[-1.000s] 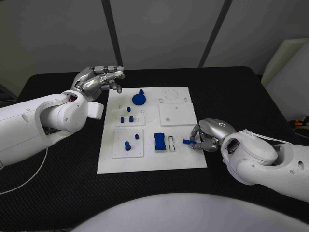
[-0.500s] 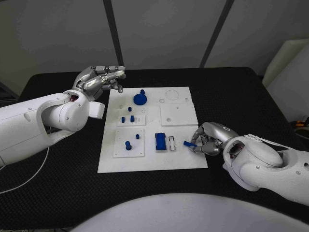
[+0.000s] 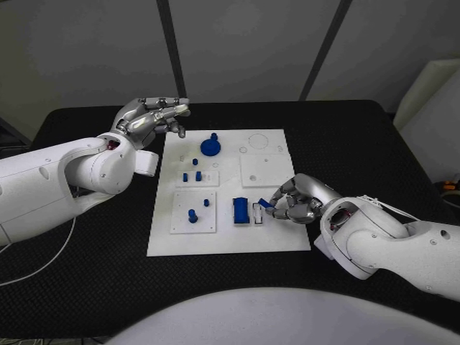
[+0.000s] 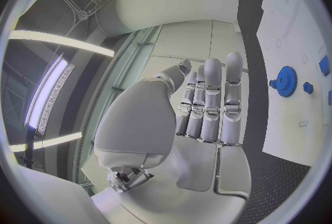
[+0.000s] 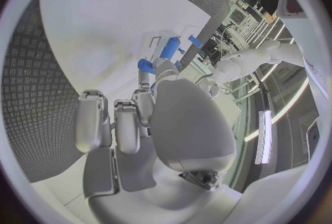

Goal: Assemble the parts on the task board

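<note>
Two robot hands: mine, one at each side of the task board [image 3: 230, 241].
Right robot hand [image 3: 295, 199]: I pinch a small blue part [image 3: 264, 204] in my fingertips, over the board's right side by the blue block [image 3: 239, 211].
Left robot hand [image 3: 150, 117]: empty, fingers straight and side by side, off the board's far-left corner above the tabletop [image 3: 85, 280].
Blue gear [image 3: 209, 146]: on the board's far half.

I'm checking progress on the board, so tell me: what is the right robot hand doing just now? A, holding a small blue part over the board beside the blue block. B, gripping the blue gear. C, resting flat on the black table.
A: the right robot hand pinches a small blue part over the task board, next to the blue block.
</note>
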You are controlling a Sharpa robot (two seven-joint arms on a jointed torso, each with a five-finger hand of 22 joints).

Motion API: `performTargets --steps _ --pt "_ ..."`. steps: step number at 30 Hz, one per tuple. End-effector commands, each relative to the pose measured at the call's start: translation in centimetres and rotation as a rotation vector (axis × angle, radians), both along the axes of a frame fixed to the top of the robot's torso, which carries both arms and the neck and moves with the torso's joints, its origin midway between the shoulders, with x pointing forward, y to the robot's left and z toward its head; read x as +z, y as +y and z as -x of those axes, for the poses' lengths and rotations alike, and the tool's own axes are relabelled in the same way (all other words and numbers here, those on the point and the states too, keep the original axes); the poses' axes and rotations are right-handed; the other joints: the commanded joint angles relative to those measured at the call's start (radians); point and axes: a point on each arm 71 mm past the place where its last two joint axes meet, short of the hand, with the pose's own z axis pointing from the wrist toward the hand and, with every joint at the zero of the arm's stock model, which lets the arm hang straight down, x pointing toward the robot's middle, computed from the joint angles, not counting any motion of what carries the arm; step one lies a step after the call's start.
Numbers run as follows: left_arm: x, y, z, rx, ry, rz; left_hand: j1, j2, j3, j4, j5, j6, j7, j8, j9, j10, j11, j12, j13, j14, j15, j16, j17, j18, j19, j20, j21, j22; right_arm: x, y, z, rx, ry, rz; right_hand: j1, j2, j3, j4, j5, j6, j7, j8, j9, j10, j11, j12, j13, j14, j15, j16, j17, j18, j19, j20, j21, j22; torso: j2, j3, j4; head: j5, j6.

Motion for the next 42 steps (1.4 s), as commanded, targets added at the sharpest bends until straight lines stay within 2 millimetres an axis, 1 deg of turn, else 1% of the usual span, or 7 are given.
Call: performTargets --steps 1,5,10,17,26,36,42 --pt "0.2 -0.2 0.0 -0.008 -0.009 0.009 0.003 0.010 -0.006 0.000 0.003 -0.003 0.002 -0.002 -0.001 -0.007 0.000 0.003 0.002 -0.007 -0.001 0.001 -0.001 0.034 0.002 0.004 -0.004 -0.001 -0.6 0.3 -0.1 -0.023 0.093 -0.074 -0.029 0.000 0.000 0.010 0.011 0.011 -0.007 0.005 0.019 0.028 -0.021 0.004 0.016 0.090 -0.007 0.006 0.192 -0.012 0.005 0.001 0.003 0.069 0.000 -0.0008 0.0016 0.001 0.000" --pt "0.2 -0.2 0.1 -0.008 -0.009 0.009 0.003 0.010 -0.006 0.000 0.003 -0.003 0.002 -0.002 -0.001 -0.007 0.000 0.003 0.002 -0.007 -0.001 0.001 -0.001 0.034 0.002 0.004 -0.004 -0.001 -1.1 0.8 -0.2 -0.010 0.150 -0.075 -0.061 0.000 -0.005 0.015 0.024 0.011 -0.005 0.005 0.024 0.028 -0.020 0.004 0.016 0.090 -0.006 0.006 0.193 -0.012 0.004 0.001 0.002 0.069 0.000 0.0008 0.0003 0.005 0.000" --pt "0.2 -0.2 0.1 -0.008 -0.008 0.009 0.003 0.010 -0.006 0.000 0.003 -0.003 0.002 -0.002 -0.001 -0.007 0.000 0.003 0.002 -0.007 -0.001 0.001 -0.001 0.034 0.002 0.004 -0.004 -0.001 -1.8 1.4 -0.2 0.011 0.213 -0.055 -0.117 0.005 -0.017 0.015 0.035 0.012 -0.006 0.006 0.030 0.026 -0.020 -0.006 0.008 0.090 -0.005 0.006 0.193 -0.012 0.004 0.002 0.001 0.069 0.001 0.0003 0.0006 0.006 0.000" --pt "0.2 -0.1 0.1 -0.008 -0.008 0.008 0.003 0.010 -0.006 0.000 0.003 -0.003 0.002 -0.002 -0.001 -0.007 0.000 0.003 0.002 -0.007 -0.001 0.001 -0.001 0.034 0.002 0.004 -0.004 -0.001 -2.2 1.5 -0.3 0.014 0.246 -0.017 -0.157 0.008 -0.031 0.015 0.039 0.024 -0.011 0.012 0.039 0.026 -0.023 -0.011 0.004 0.090 -0.008 0.008 0.197 -0.013 0.006 0.001 0.003 0.072 0.001 0.0007 -0.0014 0.009 0.000" --pt "0.2 -0.1 0.1 -0.006 -0.004 0.011 0.003 0.010 -0.006 0.000 0.003 -0.003 0.002 -0.002 -0.001 -0.007 0.000 0.003 0.002 -0.007 -0.001 0.001 -0.001 0.034 0.002 0.004 -0.004 -0.001 -2.3 1.4 -0.4 0.012 0.237 0.023 -0.180 0.012 -0.042 0.015 0.042 0.041 -0.021 0.027 0.052 0.037 -0.030 0.009 0.022 0.091 -0.013 0.009 0.200 -0.013 0.008 -0.004 0.005 0.075 0.000 0.0012 -0.0011 0.008 0.000" --pt "0.2 0.0 0.1 -0.005 -0.002 0.012 0.003 0.010 -0.006 0.000 0.003 -0.003 0.002 -0.002 -0.001 -0.007 0.000 0.003 0.002 -0.007 -0.001 0.001 -0.001 0.034 0.002 0.004 -0.004 -0.001 -2.2 1.7 -0.4 0.026 0.229 0.031 -0.186 0.014 -0.044 0.014 0.044 0.046 -0.024 0.031 0.056 0.043 -0.033 0.022 0.033 0.091 -0.015 0.009 0.201 -0.013 0.008 -0.005 0.005 0.076 0.001 0.0010 -0.0017 0.008 0.000" --pt "0.2 0.0 0.1 -0.005 -0.002 0.012 0.003 0.010 -0.006 0.000 0.003 -0.003 0.002 -0.002 -0.001 -0.007 0.000 0.003 0.002 -0.007 -0.001 0.001 -0.001 0.034 0.002 0.004 -0.004 -0.001 -2.1 1.9 -0.3 0.037 0.221 0.026 -0.209 0.013 -0.057 0.016 0.042 0.045 -0.024 0.036 0.063 0.045 -0.034 0.024 0.035 0.091 -0.017 0.010 0.202 -0.014 0.009 -0.008 0.005 0.077 0.001 0.0010 -0.0014 0.008 0.000"
